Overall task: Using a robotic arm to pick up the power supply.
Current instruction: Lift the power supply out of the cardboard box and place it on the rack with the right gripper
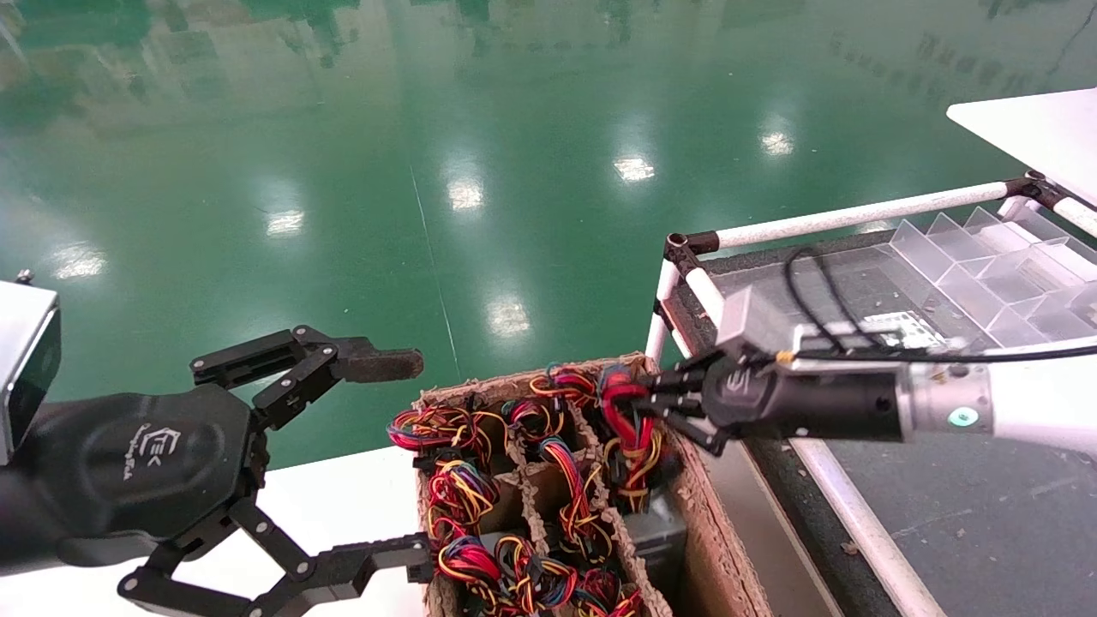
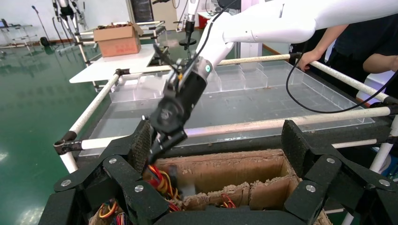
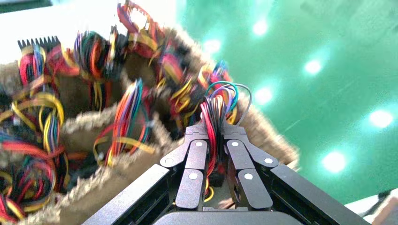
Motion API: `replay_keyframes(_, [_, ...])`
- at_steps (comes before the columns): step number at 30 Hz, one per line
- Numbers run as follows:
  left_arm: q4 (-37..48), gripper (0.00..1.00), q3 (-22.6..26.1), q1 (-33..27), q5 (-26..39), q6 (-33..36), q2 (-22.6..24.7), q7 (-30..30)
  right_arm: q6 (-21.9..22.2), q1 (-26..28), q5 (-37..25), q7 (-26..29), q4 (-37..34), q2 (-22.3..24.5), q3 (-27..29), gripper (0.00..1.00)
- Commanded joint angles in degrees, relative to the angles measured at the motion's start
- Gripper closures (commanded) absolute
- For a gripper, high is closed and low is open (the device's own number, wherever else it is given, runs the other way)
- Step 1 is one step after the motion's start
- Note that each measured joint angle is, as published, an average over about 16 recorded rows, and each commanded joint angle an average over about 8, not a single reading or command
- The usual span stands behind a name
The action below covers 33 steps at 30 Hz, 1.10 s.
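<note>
A: Scanning big to small: cardboard box (image 1: 728, 548) at lower centre of the head view, dividers packed with wired units.
B: Left gripper (image 1: 411, 454)?
A: Idle at lower left, fingers wide.
B: Right gripper (image 1: 638, 403)?
A: Mid-right, fingers narrowed onto the power supply's (image 1: 630, 437) wire loop, likely the easiest handle. Unit sits in the box's right column.
</note>
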Motion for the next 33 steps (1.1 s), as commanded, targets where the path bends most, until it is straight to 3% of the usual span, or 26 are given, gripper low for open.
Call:
replay_keyframes(1, [0.0, 0.00, 0.0, 0.0, 0.0, 0.0, 0.0, 0.0, -0.5, -0.1, 1.3, -0.2, 0.4, 0.6, 0.9, 1.00])
replay_keyframes(19, [0.0, 0.00, 0.1, 0.0, -0.1, 0.0, 0.0, 0.0, -3.4, 6.0, 9.6, 8.1, 8.7, 8.9, 6.0, 1.00])
replay_keyframes(26, [0.0, 0.00, 0.1, 0.0, -0.1, 0.0, 0.0, 0.1, -0.2, 9.7, 9.4, 6.5, 7.6, 10.5, 6.8, 1.00])
replay_keyframes(33, [0.0, 0.00, 0.1, 0.0, -0.1, -0.1, -0.1, 0.1, 4.6, 13.6, 7.0, 1.6, 3.0, 10.5, 6.5, 1.00])
